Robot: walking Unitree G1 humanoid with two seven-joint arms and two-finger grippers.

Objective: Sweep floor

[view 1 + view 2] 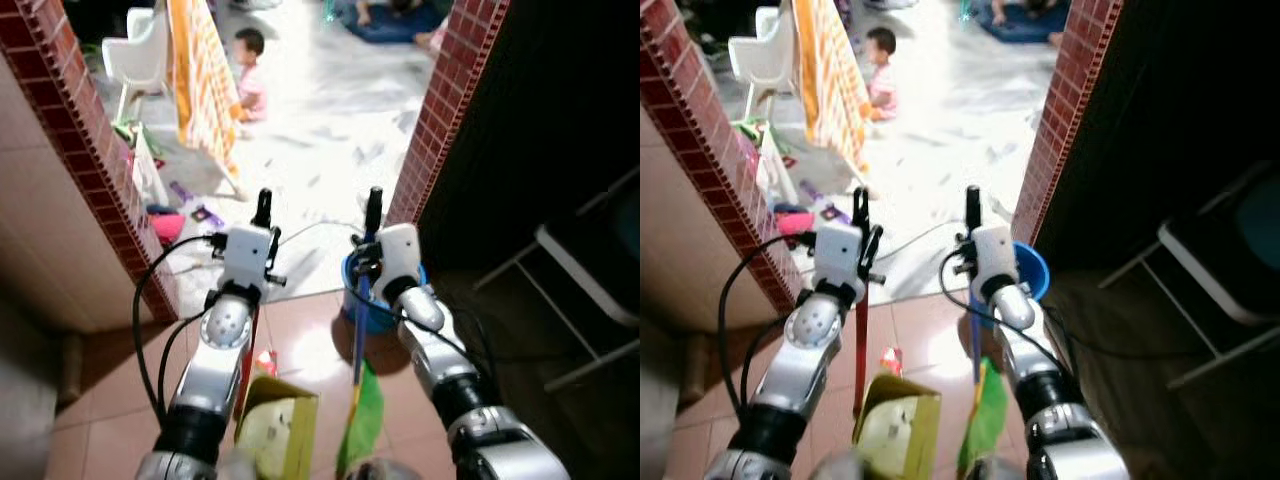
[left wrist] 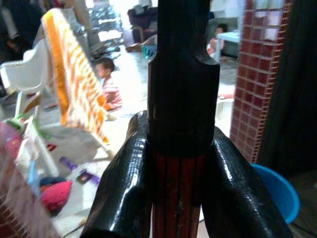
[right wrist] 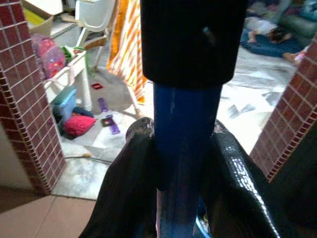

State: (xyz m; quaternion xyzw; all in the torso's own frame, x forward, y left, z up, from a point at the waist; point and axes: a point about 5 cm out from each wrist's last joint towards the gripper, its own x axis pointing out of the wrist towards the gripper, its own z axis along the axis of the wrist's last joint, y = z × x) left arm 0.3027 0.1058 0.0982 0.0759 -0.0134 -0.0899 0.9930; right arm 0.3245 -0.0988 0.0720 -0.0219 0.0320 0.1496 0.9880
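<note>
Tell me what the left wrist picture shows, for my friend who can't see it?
The left gripper has its two black fingers shut on a red handle with a black top. Behind it, a small child sits on the pale floor beside an orange cloth, with a blue tub near a brick pillar.

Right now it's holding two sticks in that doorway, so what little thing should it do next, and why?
Probably lower the green broom head to the tiles. The right gripper is shut on the blue handle, the left gripper on the red handle of the yellow dustpan, and a small red scrap lies close by.
</note>
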